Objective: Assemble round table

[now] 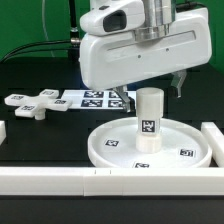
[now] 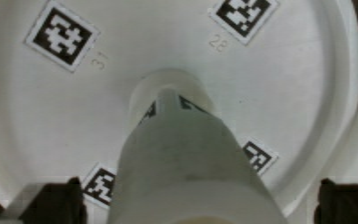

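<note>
The large round rimmed disc point(image 1: 103, 146) lies flat on the black table, with tags on its face. The stubby cylinder post point(image 1: 149, 120) stands upright at its centre. My gripper point(image 1: 150, 91) hangs just above the post's top, open, with one finger on each side. In the wrist view the post point(image 2: 185, 150) rises from the disc point(image 2: 140, 40) between my dark fingertips point(image 2: 55, 200), with a gap on both sides, so my gripper point(image 2: 202, 205) holds nothing. The small cross-shaped piece point(image 1: 33, 104) lies on the table at the exterior view's left.
The marker board point(image 1: 92, 98) lies behind the disc. Long white bars border the table: one along the front point(image 1: 60, 182), one at the exterior view's right point(image 1: 213, 140) and an end at its left point(image 1: 3, 130).
</note>
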`<state>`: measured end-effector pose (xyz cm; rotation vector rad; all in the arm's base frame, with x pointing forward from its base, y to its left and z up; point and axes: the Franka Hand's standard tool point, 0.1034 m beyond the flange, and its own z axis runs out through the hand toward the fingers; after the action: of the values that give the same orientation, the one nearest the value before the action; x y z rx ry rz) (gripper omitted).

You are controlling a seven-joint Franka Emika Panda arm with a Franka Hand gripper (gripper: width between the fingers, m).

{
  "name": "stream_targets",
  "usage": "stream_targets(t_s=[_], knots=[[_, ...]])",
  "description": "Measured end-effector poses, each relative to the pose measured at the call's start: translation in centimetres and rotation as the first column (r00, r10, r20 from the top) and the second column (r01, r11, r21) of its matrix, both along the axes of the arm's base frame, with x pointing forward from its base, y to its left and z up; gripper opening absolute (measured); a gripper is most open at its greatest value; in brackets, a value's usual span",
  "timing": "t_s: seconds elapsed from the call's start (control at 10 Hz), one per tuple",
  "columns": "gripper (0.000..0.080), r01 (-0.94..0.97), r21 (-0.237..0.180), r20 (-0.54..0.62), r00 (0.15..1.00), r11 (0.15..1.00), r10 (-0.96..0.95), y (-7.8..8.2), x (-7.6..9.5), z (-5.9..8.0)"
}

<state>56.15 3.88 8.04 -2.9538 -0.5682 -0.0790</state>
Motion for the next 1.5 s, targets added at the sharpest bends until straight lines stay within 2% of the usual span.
stream_targets(t_s=[0.4, 0.7, 0.9, 1.2, 1.4, 1.5], knots=[[0.0649, -0.266, -0.021, 0.032, 0.963, 0.964, 0.267, -0.34, -0.03, -0.07], [0.0649, -0.527, -0.062, 0.023, 0.848, 0.847, 0.529, 0.57, -0.03, -0.49], [0.0649, -0.666, -0.086, 0.018, 0.742, 0.741, 0.670, 0.36, 0.10, -0.68], [0.0649, -0.762, -0.104, 0.016, 0.641, 0.639, 0.768, 0.26, 0.12, -0.70], [0.0649, -0.764, -0.103, 0.015, 0.639, 0.637, 0.769, 0.21, 0.08, -0.76], [0.0502, -0.764, -0.103, 0.015, 0.639, 0.637, 0.769, 0.19, 0.08, -0.76]])
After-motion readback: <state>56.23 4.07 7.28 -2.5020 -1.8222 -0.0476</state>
